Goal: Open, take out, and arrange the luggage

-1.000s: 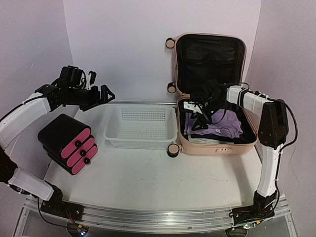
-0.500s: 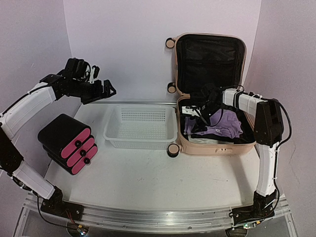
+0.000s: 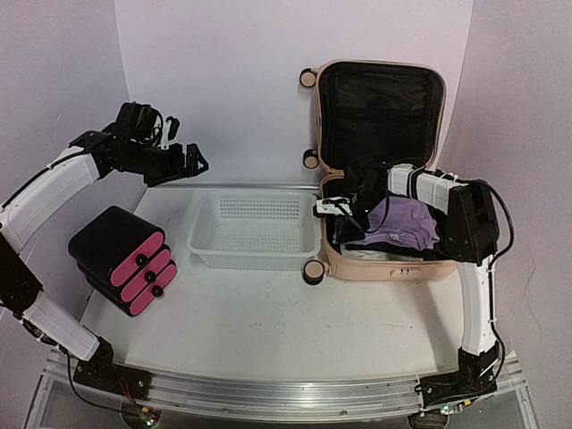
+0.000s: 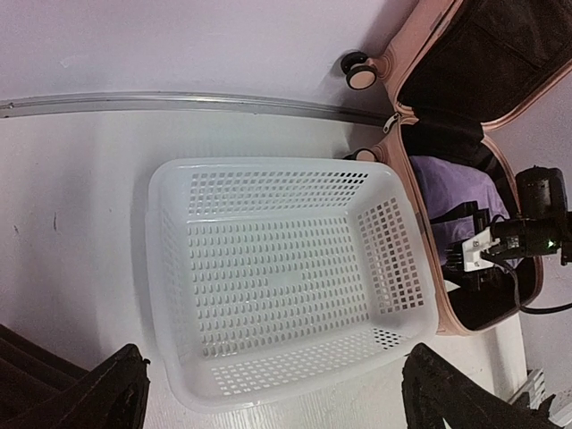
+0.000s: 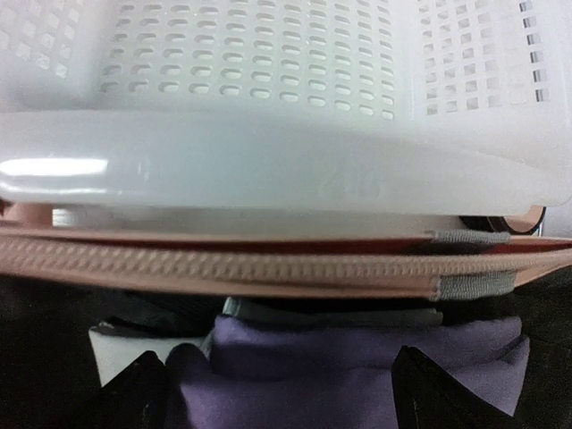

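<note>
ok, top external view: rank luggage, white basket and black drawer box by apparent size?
1. luggage, open with its lid up, clearly the largest.
2. white basket.
3. black drawer box, smallest, though not far behind the basket; it sits a little nearer the camera, so that gap is unsure.

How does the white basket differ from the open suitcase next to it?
The basket is white, perforated and lidless; the luggage is beige-pink, solid-shelled, its lid standing upright. The basket is empty; the luggage holds purple clothing. Both sit open-topped, side by side on the table.
</note>
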You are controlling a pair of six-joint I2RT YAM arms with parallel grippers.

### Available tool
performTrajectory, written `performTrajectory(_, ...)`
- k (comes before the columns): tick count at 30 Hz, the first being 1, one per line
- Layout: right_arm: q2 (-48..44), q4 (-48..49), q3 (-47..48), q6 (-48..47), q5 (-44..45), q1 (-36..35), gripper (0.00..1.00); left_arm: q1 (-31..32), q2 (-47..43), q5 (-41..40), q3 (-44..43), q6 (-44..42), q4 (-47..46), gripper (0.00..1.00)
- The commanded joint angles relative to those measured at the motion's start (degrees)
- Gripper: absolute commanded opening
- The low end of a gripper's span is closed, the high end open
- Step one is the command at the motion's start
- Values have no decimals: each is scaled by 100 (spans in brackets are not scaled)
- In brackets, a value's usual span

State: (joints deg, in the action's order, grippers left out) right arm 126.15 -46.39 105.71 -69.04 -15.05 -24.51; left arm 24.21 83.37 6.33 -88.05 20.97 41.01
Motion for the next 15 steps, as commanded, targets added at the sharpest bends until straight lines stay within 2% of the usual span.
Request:
performTrajectory(1, 131, 218, 292, 9, 358, -61, 87, 0, -172, -40, -282, -99, -35, 99)
performTrajectory(4, 190, 408, 248, -9, 889, -107, 85, 12, -174, -60, -276, -111, -20, 99)
performTrajectory(8, 163, 494, 175, -12, 1039, -107, 83, 12, -190, -66, -257, -85, -15, 99)
performTrajectory(15, 219, 561, 162, 198, 1077, -112, 68, 3, -189, -97, -290, -152, 3, 99)
